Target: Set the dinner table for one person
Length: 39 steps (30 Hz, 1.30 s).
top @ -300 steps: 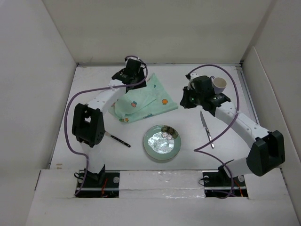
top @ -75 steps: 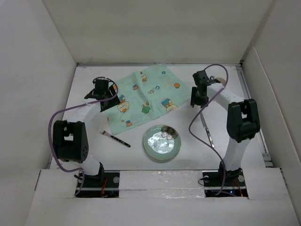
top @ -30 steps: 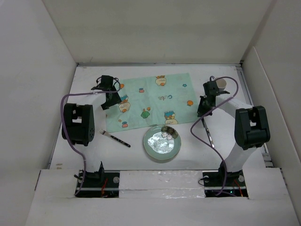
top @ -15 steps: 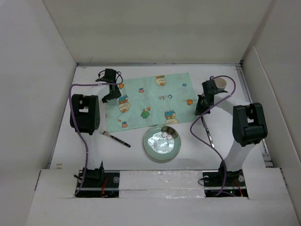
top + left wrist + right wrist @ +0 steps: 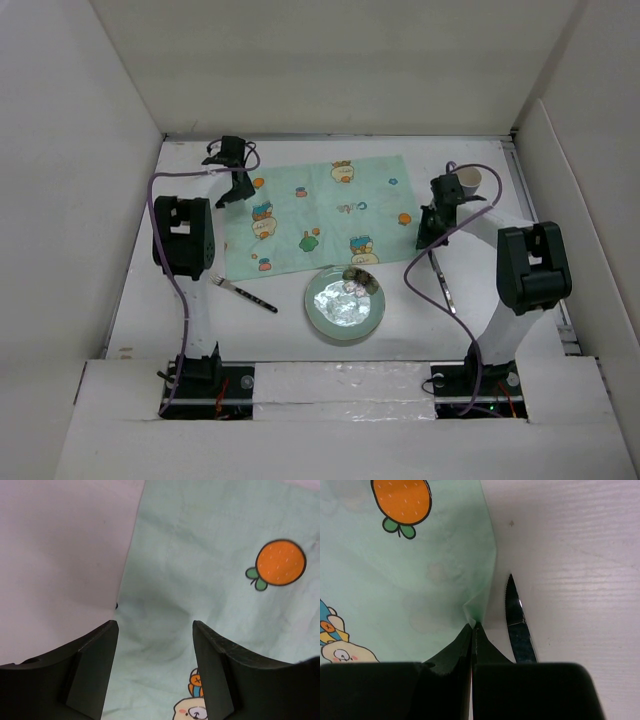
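Note:
The mint-green cartoon placemat lies spread flat on the white dinner table. My left gripper is open over the mat's far left edge, with nothing between its fingers. My right gripper is shut on the mat's right edge, pinching a small fold. A plate with a flower decoration sits in front of the mat. A fork lies to the left of the plate. A knife lies to the right, its blade next to my right fingers. A cup stands at the far right.
White walls close in the table on the left, back and right. Purple cables loop beside both arms.
The placemat went from bunched to spread flat. In the last second my left gripper let go of the mat's left edge and moved slightly back; the right gripper stays pinched on the right edge.

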{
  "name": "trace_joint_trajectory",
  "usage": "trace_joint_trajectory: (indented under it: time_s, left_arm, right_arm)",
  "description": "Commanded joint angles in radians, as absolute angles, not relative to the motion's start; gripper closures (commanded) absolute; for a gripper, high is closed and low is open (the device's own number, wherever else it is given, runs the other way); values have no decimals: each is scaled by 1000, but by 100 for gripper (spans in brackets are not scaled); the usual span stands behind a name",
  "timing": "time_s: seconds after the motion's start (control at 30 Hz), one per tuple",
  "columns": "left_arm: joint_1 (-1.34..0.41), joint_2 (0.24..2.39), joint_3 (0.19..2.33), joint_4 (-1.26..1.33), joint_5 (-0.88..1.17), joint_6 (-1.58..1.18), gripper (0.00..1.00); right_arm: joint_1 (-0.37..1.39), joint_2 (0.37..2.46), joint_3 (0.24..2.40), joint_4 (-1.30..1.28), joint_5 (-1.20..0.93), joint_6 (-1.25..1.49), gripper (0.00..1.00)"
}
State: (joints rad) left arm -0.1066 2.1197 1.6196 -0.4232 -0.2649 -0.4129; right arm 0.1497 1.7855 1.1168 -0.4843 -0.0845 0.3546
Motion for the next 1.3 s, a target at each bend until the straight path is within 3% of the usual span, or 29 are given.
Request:
trace_joint_trajectory:
  time_s: [0.0,0.17,0.27,0.37,0.5,0.63,0.73,0.77,0.8,0.83,0.87,0.9,1.07,1.1,1.13,1.17,1.2,1.27]
  left_arm:
    - [-98,2143,1700,-446,-302,-393,42]
    - [-98,2200,1821,-497,-298,-394,42]
    - [-98,2151,1789,-460,-321,-387,42]
    - [-89,2144,1796,-466,-313,-382,41]
    - [-89,2093,1755,-463,-278,-399,42]
    - [-89,1888,1718,-385,-145,-434,46]
    - [-127,1783,1716,-321,-94,-439,56]
    - [-136,1772,1741,-328,-81,-433,68]
    - [-137,1760,1746,-339,-19,-434,76]
    - [-137,1734,1744,-341,27,-437,85]
    - [-137,1718,1712,-341,63,-440,100]
    - [-137,1692,1685,-318,128,-440,100]
    - [-137,1468,1371,-209,270,-453,100]
    - [-137,1438,1336,-193,309,-454,100]
    - [-137,1383,1304,-190,325,-456,100]
    - [-137,1355,1243,-189,337,-453,100]
    - [-137,1324,1218,-183,353,-448,96]
    - [-137,1238,1165,-187,353,-434,82]
  right_arm:
    - [143,1735,1088,-477,-104,331,97]
    - [144,1717,1077,-483,-97,325,96]
    - [133,1692,1083,-491,-103,321,97]
    - [133,1680,1078,-495,-110,319,86]
    - [133,1642,1063,-509,-139,310,62]
    - [133,1516,1036,-520,-176,325,51]
    - [133,1424,1028,-540,-166,339,42]
    - [133,1405,1023,-560,-155,336,42]
    - [133,1387,1019,-561,-155,325,47]
    - [146,1367,1009,-561,-163,319,60]
    - [146,1332,987,-546,-216,308,78]
    - [161,1318,968,-534,-254,284,100]
    - [284,1279,819,-418,-443,282,100]
    - [297,1278,764,-401,-459,294,96]
    - [308,1281,740,-382,-472,296,85]
    - [317,1285,717,-344,-512,298,70]
    - [330,1307,700,-330,-532,295,50]
    - [339,1330,654,-273,-581,295,40]
